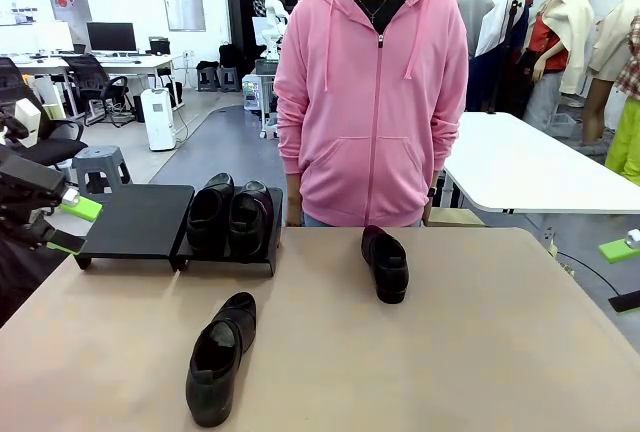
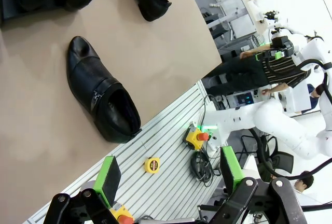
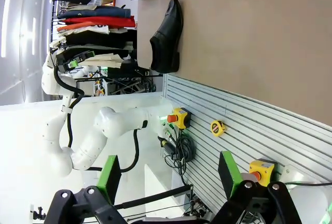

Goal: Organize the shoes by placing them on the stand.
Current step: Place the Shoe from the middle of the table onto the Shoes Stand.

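Observation:
Two black shoes [image 1: 210, 214] [image 1: 250, 217] sit side by side on the right platform of the stand [image 1: 225, 257]; its left platform [image 1: 140, 217] is bare. A third shoe [image 1: 385, 264] lies on the table mid-right. A fourth shoe [image 1: 220, 357] [image 2: 101, 97] [image 3: 168, 37] lies near the front edge. My left gripper [image 1: 72, 225] [image 2: 168, 175] hangs open off the table's left edge, beside the stand. At the far right edge my right gripper [image 1: 622, 274] [image 3: 168, 177] is open too. Neither holds anything.
A person in a pink hoodie [image 1: 372, 102] stands at the far side of the tan table [image 1: 480, 352]. Below the table's near edge, a slatted rail carries a yellow tape measure [image 2: 151, 165] [image 3: 218, 127] and emergency-stop buttons [image 2: 197, 138] [image 3: 178, 117].

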Robot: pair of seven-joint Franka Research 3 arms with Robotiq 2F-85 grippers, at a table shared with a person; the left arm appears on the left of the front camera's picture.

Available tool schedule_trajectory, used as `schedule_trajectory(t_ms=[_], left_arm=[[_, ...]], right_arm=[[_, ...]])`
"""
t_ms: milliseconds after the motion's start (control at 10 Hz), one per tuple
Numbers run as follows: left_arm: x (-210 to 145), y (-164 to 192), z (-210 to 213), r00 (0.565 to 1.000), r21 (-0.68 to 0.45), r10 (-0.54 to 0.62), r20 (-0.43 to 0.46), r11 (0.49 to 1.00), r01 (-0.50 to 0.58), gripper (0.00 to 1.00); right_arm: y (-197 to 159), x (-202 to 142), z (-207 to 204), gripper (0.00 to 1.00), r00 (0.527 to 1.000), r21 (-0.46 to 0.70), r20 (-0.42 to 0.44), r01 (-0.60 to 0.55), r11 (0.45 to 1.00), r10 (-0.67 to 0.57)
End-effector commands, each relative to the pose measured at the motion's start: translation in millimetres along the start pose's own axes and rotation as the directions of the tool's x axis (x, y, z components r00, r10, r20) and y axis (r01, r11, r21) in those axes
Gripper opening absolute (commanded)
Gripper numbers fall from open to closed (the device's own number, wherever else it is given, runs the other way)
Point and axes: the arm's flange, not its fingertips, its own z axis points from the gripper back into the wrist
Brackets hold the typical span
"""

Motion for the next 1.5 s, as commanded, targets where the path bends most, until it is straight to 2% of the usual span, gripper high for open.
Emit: schedule_trajectory(t_ms=[0,200,300,400,500,600,700,800,900,1000,1100,1200,1300,1400], left_arm=[[1,-2,1,1.0,-0.018,0.001,0.004,1.0,-0.001,1.0],[0,0,0,1.0,0.0,0.0,0.0,1.0,0.0,1.0],[11,-50,-22,0.997,0.049,-0.011,-0.08,0.999,0.015,1.0],[23,-96,-64,0.984,0.219,0.058,-0.171,0.976,-0.019,1.0],[39,-128,-109,0.962,0.304,0.055,-0.268,0.952,0.03,1.0],[52,-144,-151,0.933,0.362,0.094,-0.346,0.931,0.041,1.0],[61,-151,-192,0.905,0.499,0.228,-0.359,0.866,-0.02,1.0],[64,-153,-210,0.885,0.592,0.337,-0.32,0.801,-0.091,1.0],[67,-156,-217,0.872,0.677,0.439,-0.216,0.711,-0.19,1.0],[69,-162,-213,0.896,0.705,0.416,-0.156,0.682,-0.194,1.0],[44,-157,-233,0.912,0.601,0.306,-0.273,0.795,-0.087,1.0],[44,-157,-233,0.912,0.601,0.306,-0.273,0.795,-0.087,1.0],[62,-148,-233,0.903,0.672,0.375,-0.209,0.726,-0.146,1.0],[58,-143,-250,0.918,0.695,0.305,-0.254,0.717,-0.046,1.0]], right_arm=[[4,2,3,1.0,1.0,0.02,0.005,-0.016,1.0,0.016],[4,2,3,1.0,1.0,0.02,0.005,-0.016,1.0,0.016],[4,2,3,1.0,1.0,0.02,0.005,-0.016,1.0,0.016],[4,2,3,1.0,1.0,0.02,0.005,-0.016,1.0,0.016],[4,2,3,1.0,1.0,0.02,0.005,-0.016,1.0,0.016],[4,2,3,1.0,1.0,0.02,0.005,-0.016,1.0,0.016],[4,2,3,1.0,1.0,0.02,0.005,-0.016,1.0,0.016],[4,2,3,1.0,1.0,0.02,0.005,-0.016,1.0,0.016],[4,2,3,1.0,1.0,0.02,0.005,-0.016,1.0,0.016],[4,2,3,1.0,1.0,0.02,0.005,-0.016,1.0,0.016],[4,2,3,1.0,1.0,0.02,0.005,-0.016,1.0,0.016],[4,2,3,1.0,1.0,0.02,0.005,-0.016,1.0,0.016],[4,2,3,1.0,1.0,0.02,0.005,-0.016,1.0,0.016],[4,2,3,1.0,1.0,0.02,0.005,-0.016,1.0,0.016]])
